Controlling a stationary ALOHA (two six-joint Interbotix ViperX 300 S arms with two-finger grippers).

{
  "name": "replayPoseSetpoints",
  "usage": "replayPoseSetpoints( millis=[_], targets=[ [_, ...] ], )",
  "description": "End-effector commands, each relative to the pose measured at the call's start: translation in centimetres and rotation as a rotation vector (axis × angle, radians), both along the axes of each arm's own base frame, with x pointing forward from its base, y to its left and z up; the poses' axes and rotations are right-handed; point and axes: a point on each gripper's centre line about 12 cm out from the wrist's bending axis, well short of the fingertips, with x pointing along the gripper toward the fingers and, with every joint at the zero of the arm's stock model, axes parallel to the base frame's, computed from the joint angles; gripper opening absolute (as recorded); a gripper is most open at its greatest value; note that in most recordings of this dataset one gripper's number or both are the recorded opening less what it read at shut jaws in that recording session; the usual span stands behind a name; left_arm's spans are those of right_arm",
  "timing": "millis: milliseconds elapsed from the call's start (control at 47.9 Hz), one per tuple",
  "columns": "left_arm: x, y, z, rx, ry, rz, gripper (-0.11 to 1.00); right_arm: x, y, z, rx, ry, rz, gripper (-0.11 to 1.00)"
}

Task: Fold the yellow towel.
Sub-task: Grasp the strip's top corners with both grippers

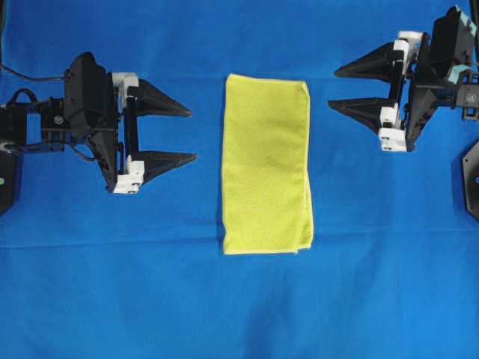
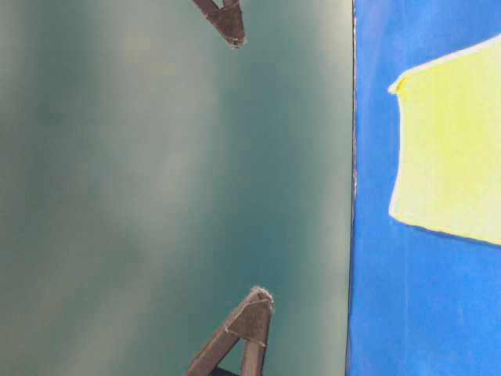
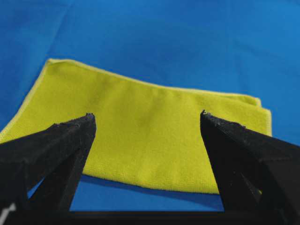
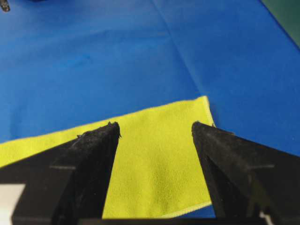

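Mid-counter (image 1: 90, 299), towel (image 1: 266, 164) lying flat as long rectangle, looks already folded once. Left gripper (image 1: 187, 133) and right gripper (image 1: 334, 89) flanking it, both jaws gaping wide, holding nothing. Next fold, my read: pinching both corners of one short end together, keeping edges aligned.

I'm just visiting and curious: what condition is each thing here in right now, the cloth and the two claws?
yellow towel: folded into a long rectangle, lying flat on the blue table cloth, untouched.
left gripper: open, empty, beside the towel.
right gripper: open, empty, beside the towel.
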Motion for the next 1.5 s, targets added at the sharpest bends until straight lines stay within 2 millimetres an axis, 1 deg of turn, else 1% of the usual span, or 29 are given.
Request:
replayPoseSetpoints(
  millis=[0,125,251,292,376,480,543,668,752,919,1044,1169,1253,1399,1483],
  targets=[
    [0.4,0.1,0.9,0.006,-0.033,0.000,0.88,0.2,0.0,0.7,-0.008,-0.027,0.004,0.65],
    [0.4,0.1,1.1,0.006,-0.039,0.002,0.88,0.2,0.0,0.8,-0.008,-0.027,0.003,0.65],
    [0.9,0.5,1.6,0.010,-0.050,0.010,0.87,0.6,-0.3,1.3,-0.010,-0.022,-0.009,0.65],
    [1.1,0.8,1.8,0.009,-0.053,0.021,0.87,0.9,-0.6,1.4,-0.011,-0.003,-0.023,0.65],
    [1.8,1.9,1.6,0.012,-0.036,0.050,0.87,1.6,-1.5,1.0,-0.005,0.063,-0.059,0.64],
    [3.2,3.8,0.9,0.031,0.031,0.089,0.87,2.5,-2.9,-0.3,0.006,0.177,-0.111,0.64],
    [4.0,4.8,0.2,0.038,0.071,0.106,0.87,3.3,-3.9,-1.4,0.012,0.255,-0.141,0.64],
    [5.7,6.9,-1.3,0.045,0.128,0.142,0.87,4.5,-5.2,-3.4,0.016,0.376,-0.172,0.64],
    [6.4,8.2,-2.8,0.041,0.163,0.167,0.87,5.4,-6.0,-4.9,0.013,0.443,-0.179,0.64],
    [7.1,10.9,-6.5,0.020,0.247,0.221,0.87,6.5,-7.3,-8.3,0.036,0.532,-0.185,0.64],
    [7.4,12.2,-8.7,0.007,0.278,0.249,0.87,6.9,-8.0,-10.0,0.046,0.561,-0.182,0.64],
    [8.0,13.4,-10.7,0.000,0.295,0.269,0.87,7.3,-8.4,-11.0,0.056,0.555,-0.173,0.64],
    [8.2,13.7,-11.6,-0.004,0.310,0.273,0.87,7.6,-8.4,-11.5,0.062,0.554,-0.163,0.64],
    [8.5,13.9,-12.4,-0.006,0.322,0.273,0.86,7.8,-8.4,-12.4,0.071,0.571,-0.159,0.64],
    [8.4,14.0,-12.6,-0.007,0.327,0.275,0.84,7.8,-8.4,-12.5,0.072,0.572,-0.158,0.62]
  ],
)
